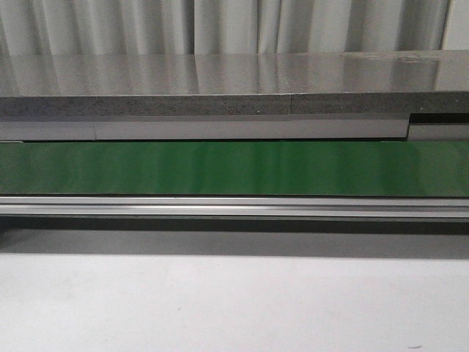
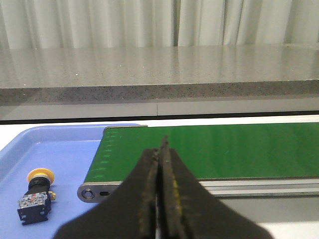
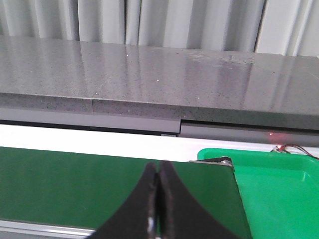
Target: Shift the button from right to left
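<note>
Both end effectors (image 2: 160,199) (image 3: 157,209) closed, empty.

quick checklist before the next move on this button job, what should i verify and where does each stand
1. Button located: ok, lying in the blue tray in the left wrist view.
2. Button on the left side: ok, beside the left end of the green conveyor belt.
3. Left gripper free: ok, fingers closed together, nothing between.
4. Right gripper free: ok, closed, empty.
5. Green tray holds another button: cannot tell, only partly in view.
6. Belt free of parts: ok in the front view.
</note>
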Tool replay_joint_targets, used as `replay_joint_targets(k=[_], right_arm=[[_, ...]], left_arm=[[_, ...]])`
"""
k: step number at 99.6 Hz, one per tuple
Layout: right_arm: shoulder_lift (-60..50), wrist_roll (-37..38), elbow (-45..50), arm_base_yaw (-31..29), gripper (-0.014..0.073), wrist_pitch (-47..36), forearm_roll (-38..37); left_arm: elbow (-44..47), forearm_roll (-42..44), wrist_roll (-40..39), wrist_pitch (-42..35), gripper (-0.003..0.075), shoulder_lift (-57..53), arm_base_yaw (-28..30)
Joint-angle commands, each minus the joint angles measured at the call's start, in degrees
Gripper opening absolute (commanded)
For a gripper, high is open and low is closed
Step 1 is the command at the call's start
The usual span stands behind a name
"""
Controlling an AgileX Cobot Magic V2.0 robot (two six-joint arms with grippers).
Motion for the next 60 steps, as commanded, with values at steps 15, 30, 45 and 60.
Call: replay_joint_targets(k=[15,30,45,60], right_arm=[[0.56,-0.48,-1.52,0.13,-0.0068,-4.74,-0.17],[0.56,-0.48,-1.52,0.13,-0.0068,-4.79,-0.17],[0.5,-0.48,-1.18,0.08,-0.0068,-5.44,-0.29],[0.45,3.2,2.4,0.08,-0.0068,-16.58,-6.46]], left_arm=[[2.63,-0.6,-0.37,-4.61,-0.002,-1.71,-0.47],[2.63,-0.6,-0.37,-4.61,-0.002,-1.71,-0.47],[2.63,-0.6,-0.37,-4.61,-0.002,-1.71,-0.47],[2.63,-0.6,-0.37,-4.61,-0.002,-1.71,-0.47]])
